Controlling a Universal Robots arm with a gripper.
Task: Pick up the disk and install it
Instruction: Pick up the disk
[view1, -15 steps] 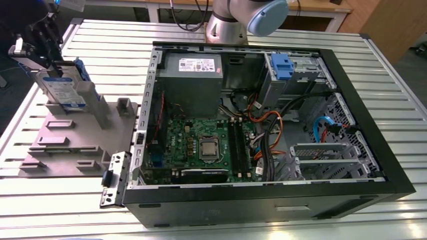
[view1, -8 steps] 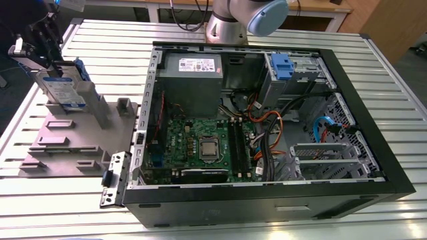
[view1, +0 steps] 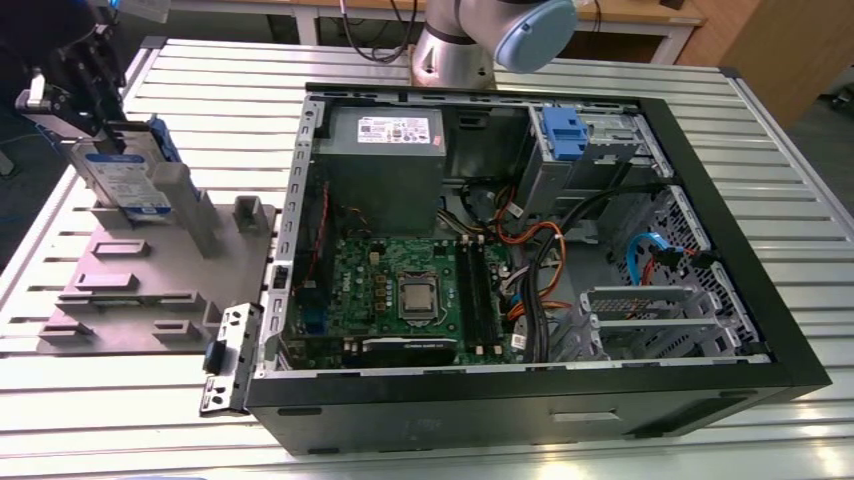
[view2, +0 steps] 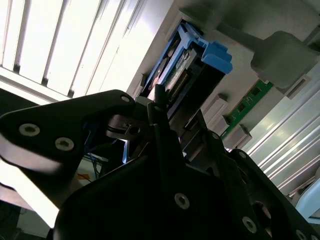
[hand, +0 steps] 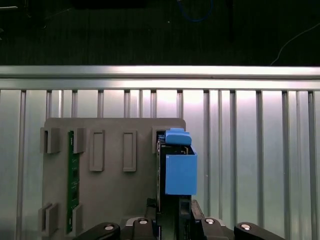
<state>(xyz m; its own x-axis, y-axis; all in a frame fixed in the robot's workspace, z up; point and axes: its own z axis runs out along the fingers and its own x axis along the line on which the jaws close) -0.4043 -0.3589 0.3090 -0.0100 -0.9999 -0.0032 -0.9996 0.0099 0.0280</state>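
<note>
The disk (view1: 127, 185) stands on edge in a grey holder (view1: 147, 270) at the exterior view's left. It is a silver drive with a white-and-blue label in a blue carrier. My gripper (view1: 96, 135) comes down on its upper edge, with a finger on each flat side. Both wrist views show the disk (hand: 180, 172) (view2: 192, 65) running out from between the black fingers (hand: 195, 212), which press against it. The gripper (hand: 170, 212) is shut on the disk, whose lower edge sits at the holder.
The open computer case (view1: 534, 390) lies on the slatted metal table (view1: 134, 420), to the exterior view's right of the holder. Inside are a grey power supply (view1: 384, 150), the motherboard, cables and a drive bay with a blue latch (view1: 561, 135). A green memory stick (hand: 73, 185) stands in the holder.
</note>
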